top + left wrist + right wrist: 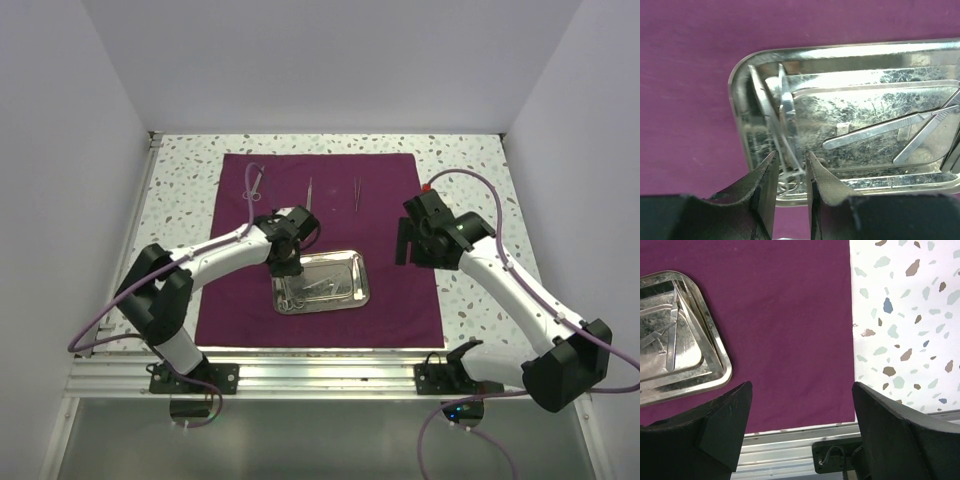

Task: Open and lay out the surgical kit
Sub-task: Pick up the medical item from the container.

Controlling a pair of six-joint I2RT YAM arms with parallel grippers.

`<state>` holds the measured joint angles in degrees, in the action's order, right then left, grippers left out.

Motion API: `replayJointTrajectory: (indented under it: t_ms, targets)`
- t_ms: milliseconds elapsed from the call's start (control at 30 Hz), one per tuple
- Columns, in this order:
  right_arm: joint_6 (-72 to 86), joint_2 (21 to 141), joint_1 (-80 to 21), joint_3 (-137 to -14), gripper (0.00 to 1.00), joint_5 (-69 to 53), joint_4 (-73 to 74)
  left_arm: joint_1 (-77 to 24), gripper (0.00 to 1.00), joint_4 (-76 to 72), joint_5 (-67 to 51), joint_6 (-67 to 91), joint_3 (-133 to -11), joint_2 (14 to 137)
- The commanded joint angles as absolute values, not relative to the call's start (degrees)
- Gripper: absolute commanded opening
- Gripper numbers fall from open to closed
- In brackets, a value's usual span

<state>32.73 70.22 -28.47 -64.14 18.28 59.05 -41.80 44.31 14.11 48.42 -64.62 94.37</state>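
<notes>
The speckled tabletop (pixel 480 160) carries the spread purple cloth (pixel 400 290), with the steel tray (pixel 357 262) toward its six o'clock. The left hand (pixel 791 160) stands narrow around a ringed instrument (pixel 785 125) at the tray's nine o'clock; whether it pinches, I cannot tell. It should squeeze firmly and lift straight. The right hand (pixel 801 385) stands wide.

matt maroon cloth wrap (pixel 400 290); shiny, scratched steel tray (pixel 840 50); polished silver metal instruments (pixel 875 131); smooth speckled table (pixel 470 160).

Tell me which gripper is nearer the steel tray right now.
Left. The left gripper is down at the tray's left end, fingers straddling a thin instrument inside. The right gripper hangs wide open off the tray's right side, above the purple cloth.
</notes>
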Motion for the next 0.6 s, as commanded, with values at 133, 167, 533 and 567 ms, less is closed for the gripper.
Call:
replayJointTrajectory:
  t_ms: [133, 167, 533, 567]
  targets:
    - [30.85, 67.68, -28.30, -64.07, 0.85, 18.54, 59.59, -42.89, 0.31, 41.40, 16.52, 53.35, -64.95, 97.91]
    - [30.85, 67.41, -28.21, -64.07, 0.85, 18.54, 59.50, -42.98, 0.31, 41.48, 17.22, 53.26, -65.04, 98.17]
    - [31.64, 68.99, -28.30, -64.86, 0.85, 18.72, 59.94, -42.80, 0.30, 41.49, 20.13, 53.09, -63.99, 98.44]
    - [31.64, 69.26, -28.21, -65.12, 0.85, 18.81, 59.94, -42.72, 0.30, 41.22, 20.30, 53.17, -63.81, 98.52]
